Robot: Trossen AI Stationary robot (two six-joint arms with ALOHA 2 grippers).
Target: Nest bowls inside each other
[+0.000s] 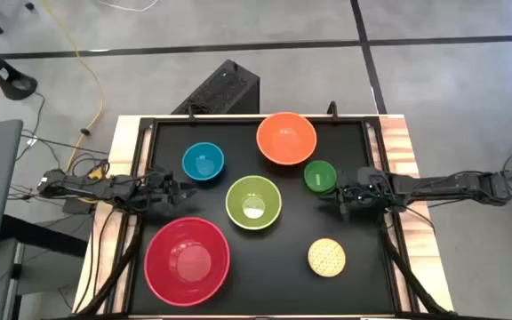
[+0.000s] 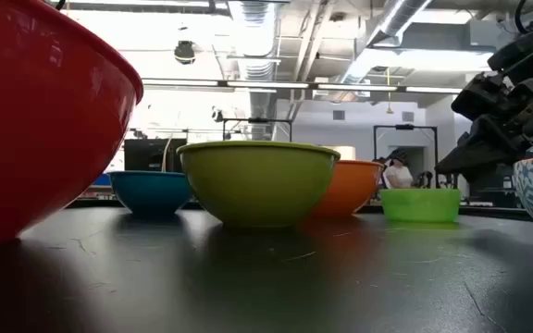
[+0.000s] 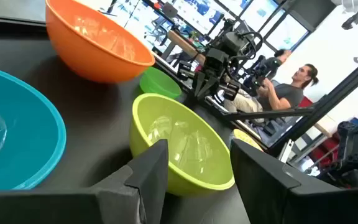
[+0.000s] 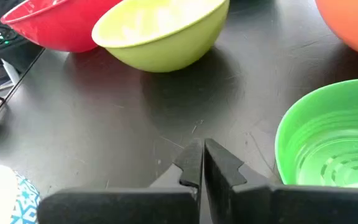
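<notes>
Six bowls stand upright on their bases on the black table: a large red bowl (image 1: 187, 260) near left, a lime green bowl (image 1: 253, 202) in the middle, a blue bowl (image 1: 203, 163), an orange bowl (image 1: 286, 138) at the far side, a small bright green bowl (image 1: 319, 176) and a small patterned yellow bowl (image 1: 326, 257) near right. My left gripper (image 3: 199, 171) is open, low over the table between the blue and red bowls, pointing at the lime green bowl (image 3: 179, 146). My right gripper (image 4: 202, 163) is shut, just beside the small green bowl (image 4: 331, 146), touching nothing.
The table's raised frame (image 1: 238, 120) runs around the black surface. A dark box (image 1: 220, 89) and cables lie on the floor beyond the far edge. A person sits in the room behind (image 3: 294, 87). Bare table lies between the lime green and patterned bowls.
</notes>
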